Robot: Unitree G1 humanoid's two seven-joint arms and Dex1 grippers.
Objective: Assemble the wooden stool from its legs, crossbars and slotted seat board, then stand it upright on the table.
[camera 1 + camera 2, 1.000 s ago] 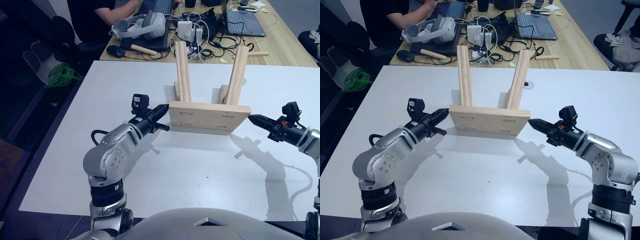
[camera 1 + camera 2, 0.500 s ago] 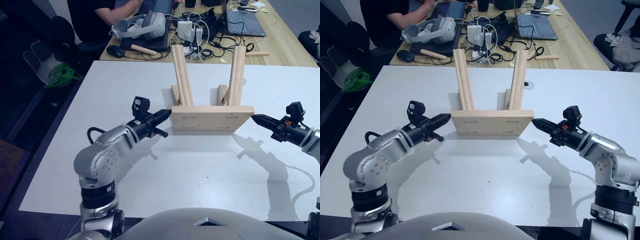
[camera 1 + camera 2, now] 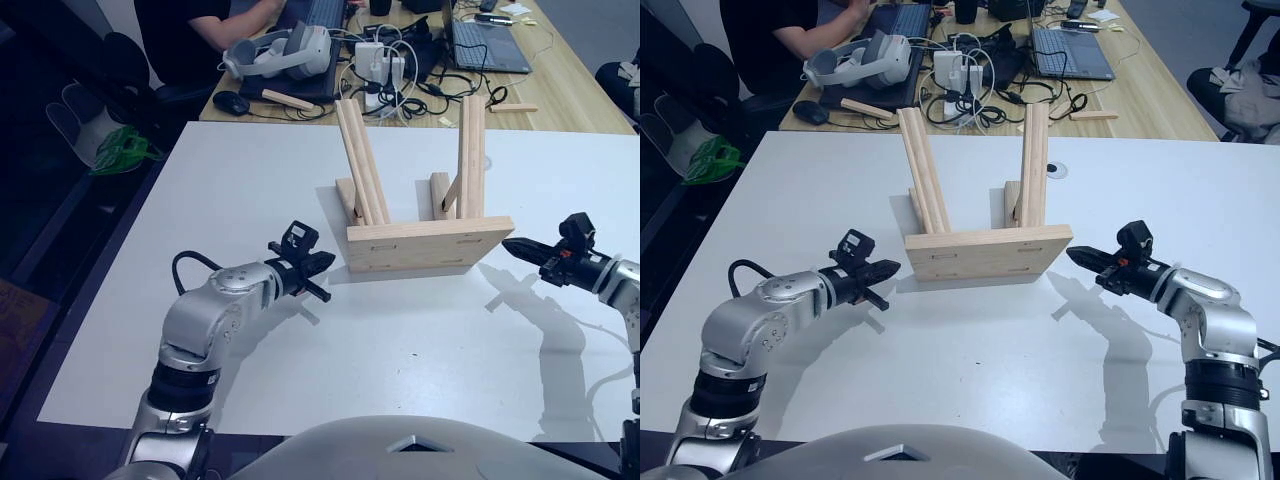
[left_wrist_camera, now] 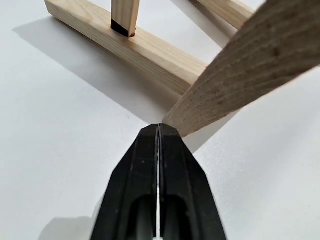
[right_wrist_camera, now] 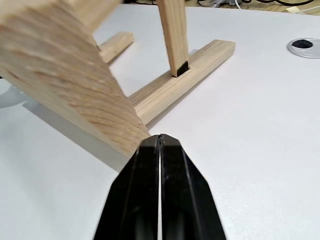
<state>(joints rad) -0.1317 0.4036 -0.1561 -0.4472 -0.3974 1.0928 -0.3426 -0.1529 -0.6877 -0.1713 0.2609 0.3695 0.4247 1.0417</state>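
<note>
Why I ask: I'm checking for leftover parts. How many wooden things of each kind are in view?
stool: 1
loose sticks on the far desk: 2
Total: 3

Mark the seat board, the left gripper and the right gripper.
seat board (image 3: 430, 246), left eye view, middle of its broad face.
left gripper (image 3: 324, 259), left eye view, shut fingertips.
right gripper (image 3: 512, 245), left eye view, shut fingertips.

On the long light-wood worktop lie a white-and-grey headset, a black computer mouse, white chargers with tangled black cables and an open dark laptop.
</note>
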